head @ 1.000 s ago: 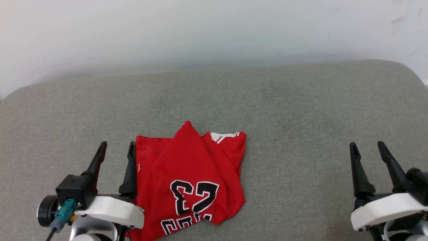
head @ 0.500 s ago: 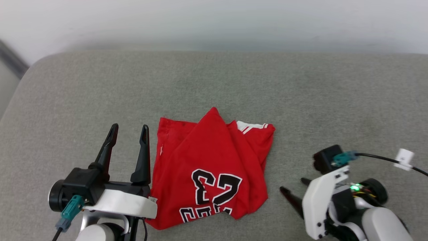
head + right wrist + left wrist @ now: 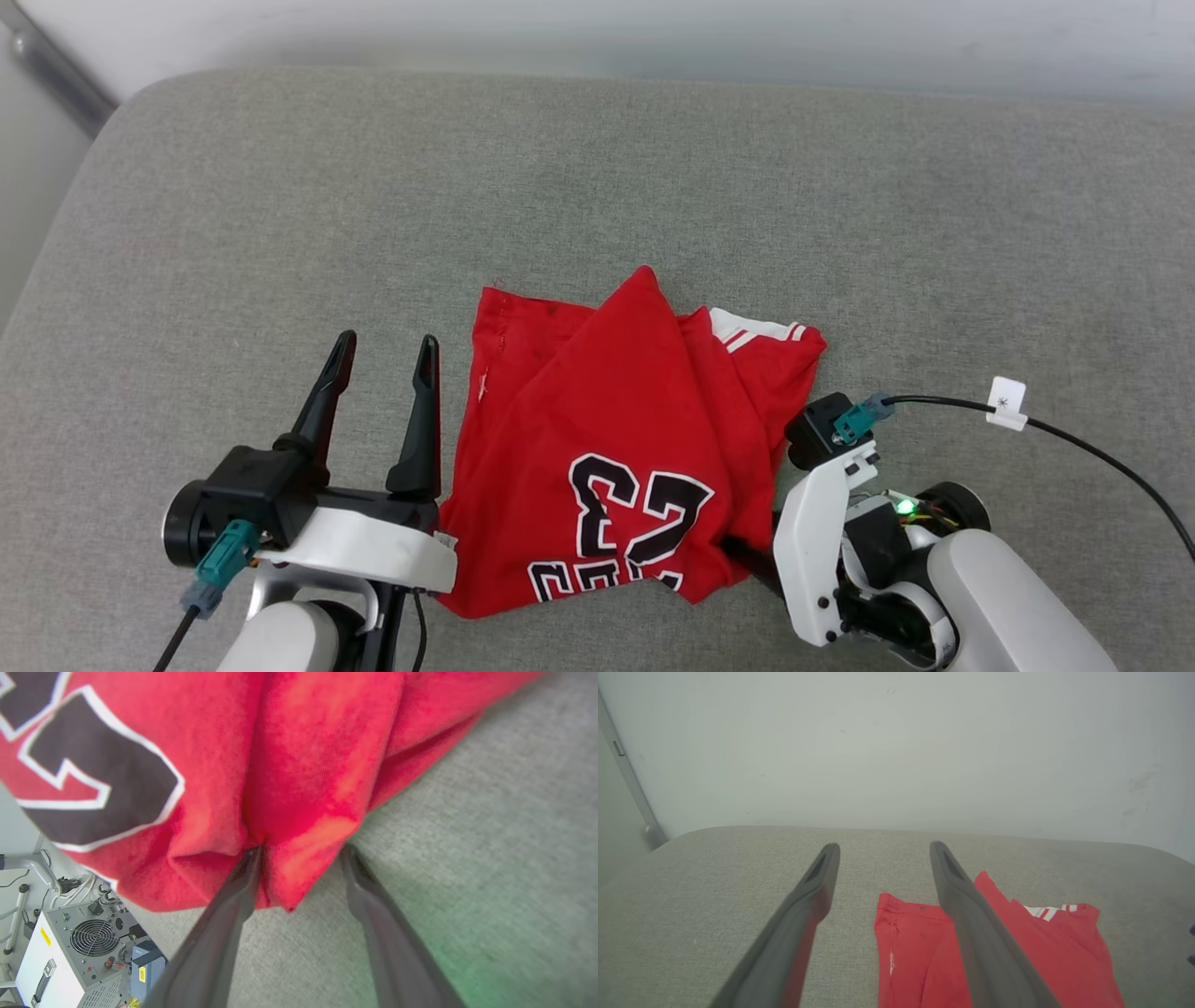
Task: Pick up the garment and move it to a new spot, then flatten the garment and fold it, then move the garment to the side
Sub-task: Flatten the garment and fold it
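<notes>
The garment [image 3: 635,439] lies crumpled on the grey cushion [image 3: 840,205], red with black "23" lettering and a white striped sleeve edge at its upper right. My left gripper [image 3: 388,339] stands open just left of the garment's left hem, fingers pointing away from me; the left wrist view has the left gripper [image 3: 885,845] with the garment [image 3: 906,952] beside its right finger. My right gripper [image 3: 747,558] lies turned sideways at the garment's lower right edge. In the right wrist view the right gripper [image 3: 302,851] is open, with a fold of the garment [image 3: 303,765] reaching between its fingers.
A white wall [image 3: 896,742] rises behind the cushion. Beyond the cushion's rounded left corner stands a pale side panel with a metal frame. A black cable with a white tag [image 3: 1006,403] trails from the right wrist. Past the cushion's near edge stands a white box with a fan [image 3: 70,952].
The head camera has shifted, so the whole picture moved. My right arm swung in from the lower right and turned its fingers leftwards onto the garment's edge. The left gripper kept its place beside the garment.
</notes>
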